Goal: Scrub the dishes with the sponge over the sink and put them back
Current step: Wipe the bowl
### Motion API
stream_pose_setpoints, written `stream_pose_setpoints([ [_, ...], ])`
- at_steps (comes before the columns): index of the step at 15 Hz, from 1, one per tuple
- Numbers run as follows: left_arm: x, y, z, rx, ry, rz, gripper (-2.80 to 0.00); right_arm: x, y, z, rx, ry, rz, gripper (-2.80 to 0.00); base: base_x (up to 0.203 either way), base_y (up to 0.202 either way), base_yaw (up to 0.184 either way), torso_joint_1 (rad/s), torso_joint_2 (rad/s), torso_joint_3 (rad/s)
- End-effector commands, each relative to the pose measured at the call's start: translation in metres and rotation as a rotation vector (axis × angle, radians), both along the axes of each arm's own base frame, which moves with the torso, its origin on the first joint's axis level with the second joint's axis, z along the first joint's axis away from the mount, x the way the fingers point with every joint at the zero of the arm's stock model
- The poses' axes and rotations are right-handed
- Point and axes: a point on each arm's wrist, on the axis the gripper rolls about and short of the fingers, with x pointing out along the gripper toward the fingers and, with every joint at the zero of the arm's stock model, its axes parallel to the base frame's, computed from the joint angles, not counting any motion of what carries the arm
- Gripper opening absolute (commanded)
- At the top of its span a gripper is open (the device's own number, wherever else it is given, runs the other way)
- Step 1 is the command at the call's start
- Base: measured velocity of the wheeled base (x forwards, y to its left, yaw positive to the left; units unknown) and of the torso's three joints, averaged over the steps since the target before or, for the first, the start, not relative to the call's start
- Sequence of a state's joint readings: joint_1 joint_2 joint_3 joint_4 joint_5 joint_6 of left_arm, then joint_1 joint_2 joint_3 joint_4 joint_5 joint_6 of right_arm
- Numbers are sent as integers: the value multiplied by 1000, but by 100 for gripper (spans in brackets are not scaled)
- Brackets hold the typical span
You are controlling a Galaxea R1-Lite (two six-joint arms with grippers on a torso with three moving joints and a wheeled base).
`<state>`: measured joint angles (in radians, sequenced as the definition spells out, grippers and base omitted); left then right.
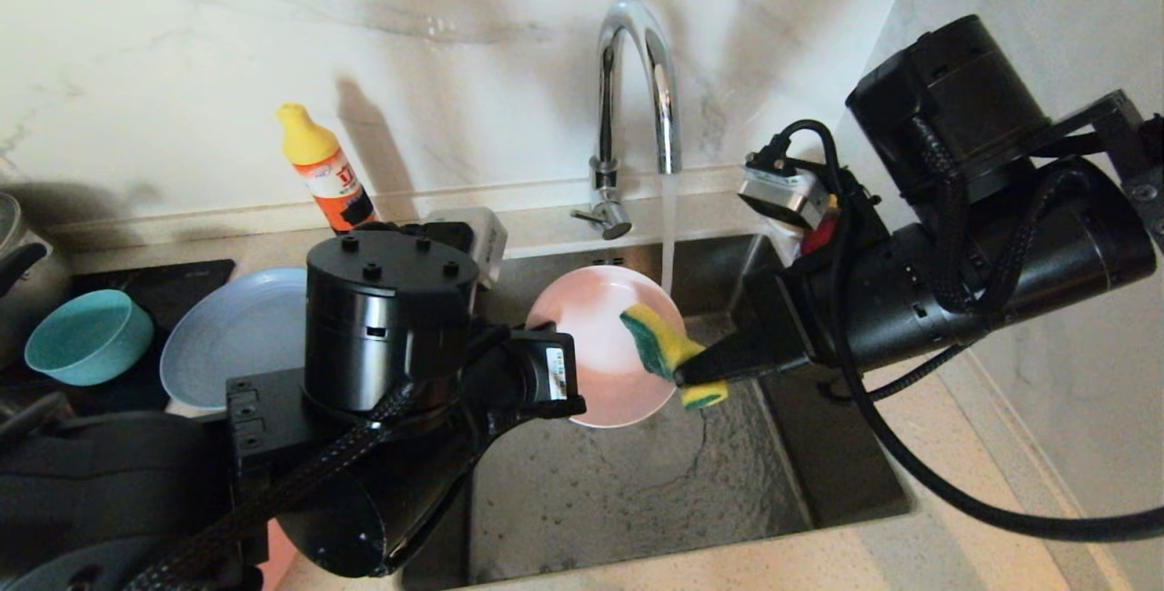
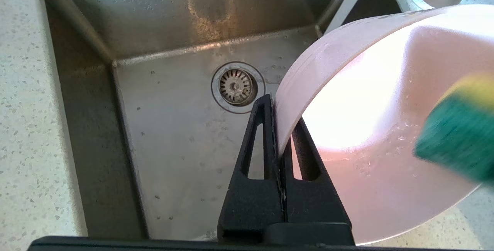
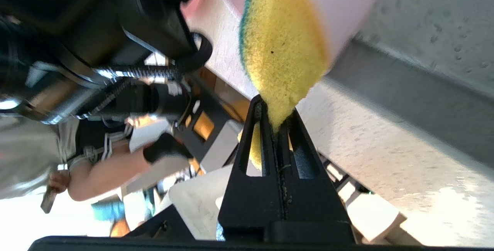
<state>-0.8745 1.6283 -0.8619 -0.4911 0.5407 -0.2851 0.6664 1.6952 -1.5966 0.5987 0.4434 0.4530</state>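
Clamped tight on the rim of the salmon-pink plate (image 1: 596, 345), the left gripper (image 2: 278, 143) holds it tilted on edge above the sink (image 1: 637, 491). Opposite it, the right gripper (image 1: 696, 371) is pinched onto the sponge (image 1: 668, 350), whose yellow body and green scouring face press against the plate's inner surface. Water runs from the chrome tap (image 1: 637, 82) just behind the plate. On the counter to the left sit the grey-blue plate (image 1: 232, 332) and the teal bowl (image 1: 88, 336).

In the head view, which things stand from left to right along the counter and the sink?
Teal bowl → grey-blue plate → yellow-capped bottle → pink plate → tap with running water → sponge.
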Motion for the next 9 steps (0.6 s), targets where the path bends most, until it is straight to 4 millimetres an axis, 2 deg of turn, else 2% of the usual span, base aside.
stream_pose_setpoints([
  [1,1,-1,1,-9,-6,2,-280,0,13,-9,-17,30,33,-280,0,0,0,0,0,0],
  [7,3,-1,2,-15,-10,8,-280,-4,49,-29,-51,63,124,-280,0,0,0,0,0,0],
  [9,4,1,-1,-9,-5,15,-280,1,59,-29,-26,35,132,-280,0,0,0,0,0,0],
])
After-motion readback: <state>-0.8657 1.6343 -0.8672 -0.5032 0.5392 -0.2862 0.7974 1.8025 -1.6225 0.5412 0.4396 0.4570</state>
